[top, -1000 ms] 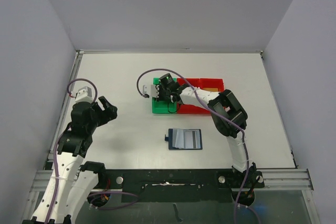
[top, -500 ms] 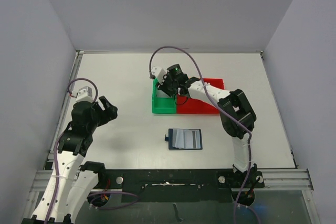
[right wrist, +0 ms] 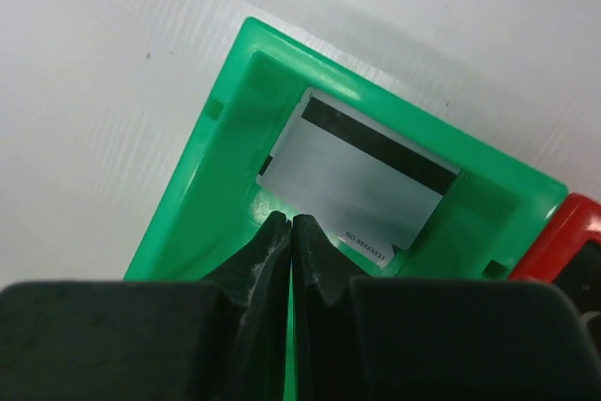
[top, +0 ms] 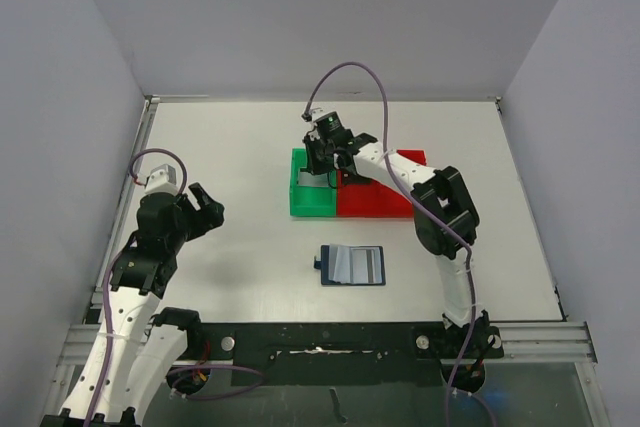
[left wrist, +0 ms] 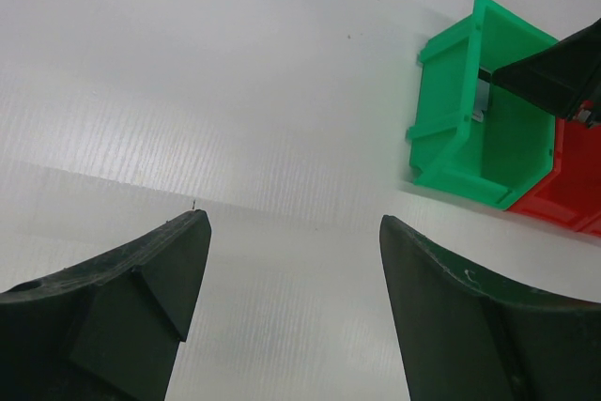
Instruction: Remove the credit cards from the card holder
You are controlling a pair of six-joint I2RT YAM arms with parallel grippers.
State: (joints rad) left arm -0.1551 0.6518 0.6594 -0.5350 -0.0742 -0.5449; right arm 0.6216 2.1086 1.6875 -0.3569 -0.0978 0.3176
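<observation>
The card holder (top: 352, 265) lies open on the table, a dark navy wallet with its pale pockets facing up. A silver-grey credit card (right wrist: 362, 180) with a dark stripe lies flat inside the green tray (right wrist: 188, 204). My right gripper (right wrist: 290, 223) hovers just above that tray (top: 312, 197), shut with nothing between its fingers. The same gripper (top: 322, 154) shows over the tray's far edge in the top view. My left gripper (top: 200, 209) stands open at the left, far from the holder, and only bare table shows between its fingers (left wrist: 183, 260).
A red tray (top: 385, 197) adjoins the green one on its right and also shows in the right wrist view (right wrist: 573, 232). In the left wrist view the green tray (left wrist: 470, 129) and the red tray (left wrist: 573, 204) sit at the upper right. Grey walls enclose the table.
My right gripper has lifted out of the green tray, moved toward its far edge and closed. The silver-grey card stays in the tray. The left arm has not moved.
</observation>
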